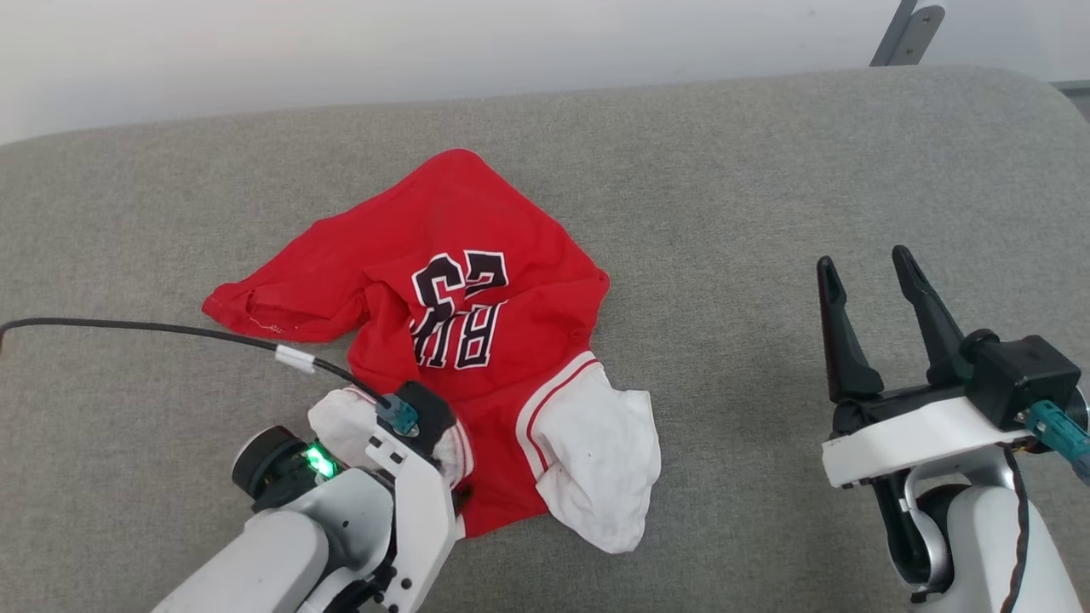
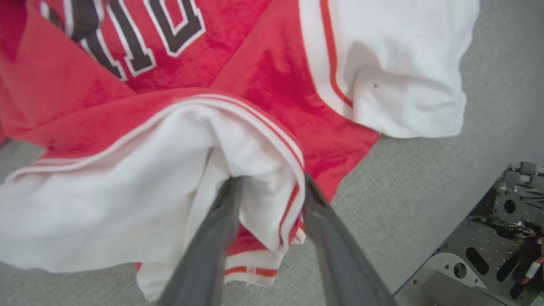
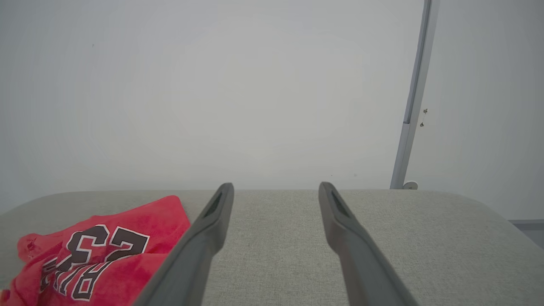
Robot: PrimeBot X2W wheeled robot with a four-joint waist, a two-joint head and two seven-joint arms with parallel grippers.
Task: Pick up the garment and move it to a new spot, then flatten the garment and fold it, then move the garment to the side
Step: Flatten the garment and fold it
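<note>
Pickup: left gripper [image 2: 270, 185], fingers spread, straddles a garment [image 1: 477, 221] fold (right gripper [image 1: 863, 255] spread, idle); next, likely pinch and lift.

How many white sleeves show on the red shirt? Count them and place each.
2. One white sleeve lies spread on the grey cushion at the near right edge of the garment; the other sleeve is bunched at the left pincer, between its fingers. None seems hidden.

A wide grey counter [image 1: 766, 170] covered in woven fabric, its far corners rounded, spans the frame from left to right. On it, left of centre, lies a crumpled red jersey-style shirt [image 1: 383, 247] with white short sleeves and black, white-outlined lettering.
</note>
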